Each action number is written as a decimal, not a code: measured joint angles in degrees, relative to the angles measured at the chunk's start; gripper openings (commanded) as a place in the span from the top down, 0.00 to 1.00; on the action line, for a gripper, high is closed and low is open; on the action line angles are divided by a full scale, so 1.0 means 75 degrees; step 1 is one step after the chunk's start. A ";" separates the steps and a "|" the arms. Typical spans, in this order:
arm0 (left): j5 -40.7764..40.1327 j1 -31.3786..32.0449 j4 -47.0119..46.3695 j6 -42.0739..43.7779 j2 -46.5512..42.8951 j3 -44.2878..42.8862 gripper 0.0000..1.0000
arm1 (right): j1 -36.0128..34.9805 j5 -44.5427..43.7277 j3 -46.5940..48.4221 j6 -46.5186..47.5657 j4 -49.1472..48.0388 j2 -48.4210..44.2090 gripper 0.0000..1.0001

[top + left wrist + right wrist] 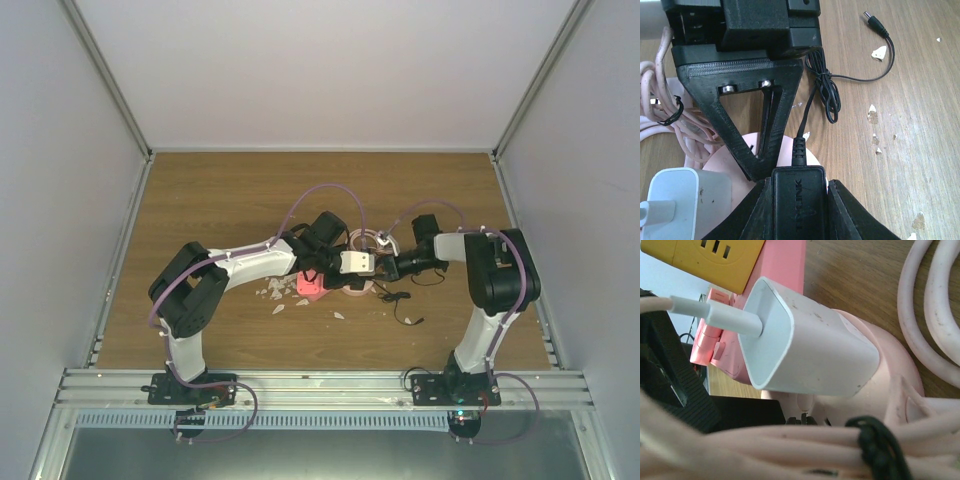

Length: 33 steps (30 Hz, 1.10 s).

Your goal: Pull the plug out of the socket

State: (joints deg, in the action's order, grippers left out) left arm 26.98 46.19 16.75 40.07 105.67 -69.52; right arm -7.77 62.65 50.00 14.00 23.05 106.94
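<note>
Left wrist view gives the plainest count: one black plug [797, 185] and one white charger [675, 200], two things seated side by side on the one pink socket [715, 162]. The socket lies flat on the wooden table [920, 125], roughly midway between my two arms. My left pincer [799, 220] is clamped on the black plug, a finger [852, 210] pressed against each of its sides. The only writing I can read is TP-LINK, raised on the plug's top face.

One thin black cable leaves the plug, runs through a knotted bundle and ends in a single barrel connector [872, 22] lying loose on the wood. Several small pale chips are scattered on the table nearby.

My right pincer [383, 268] reaches in from the opposite side. One triangular finger [740, 70] shows over the socket, and its jaws are shut.

Right wrist view adds one yellow cube [715, 260] with slot openings, one small pink block [785, 270] under it, looped pink cable [940, 315] and one black tie [880, 445] around the loops. I can read no lettering on any of these.
</note>
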 measured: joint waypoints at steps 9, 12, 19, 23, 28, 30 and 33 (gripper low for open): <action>-0.0189 0.0020 -0.0020 0.0108 -0.0064 0.0050 0.91 | -0.0233 -0.0137 0.0221 -0.0117 -0.0015 0.0102 0.99; -0.0289 0.0020 0.0017 0.0207 -0.0085 0.0050 0.91 | -0.0306 0.0003 0.0373 -0.0111 -0.0032 0.0306 0.99; -0.0379 -0.0099 0.0119 0.0472 -0.0254 0.0184 0.92 | -0.0545 0.0029 0.0635 -0.0160 -0.0087 0.0460 0.99; -0.0414 -0.0335 0.0254 0.0574 -0.0487 0.0385 0.92 | -0.0883 -0.0169 0.0941 -0.0251 -0.0163 0.0562 0.99; -0.0490 -0.0612 0.0321 0.0606 -0.0758 0.0664 0.92 | -0.1244 -0.0254 0.1411 -0.0283 -0.0262 0.0851 0.99; -0.0516 -0.0647 0.0323 0.0597 -0.0796 0.0702 0.92 | -0.1276 -0.0315 0.1445 -0.0283 -0.0259 0.0842 0.99; -0.0548 -0.0644 0.0323 0.0571 -0.0796 0.0702 0.93 | -0.1274 -0.0321 0.1434 -0.0277 -0.0224 0.0828 0.99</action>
State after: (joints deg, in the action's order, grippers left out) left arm 22.87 41.36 19.18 44.36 99.70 -64.25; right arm -17.32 60.25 60.75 11.92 21.37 113.14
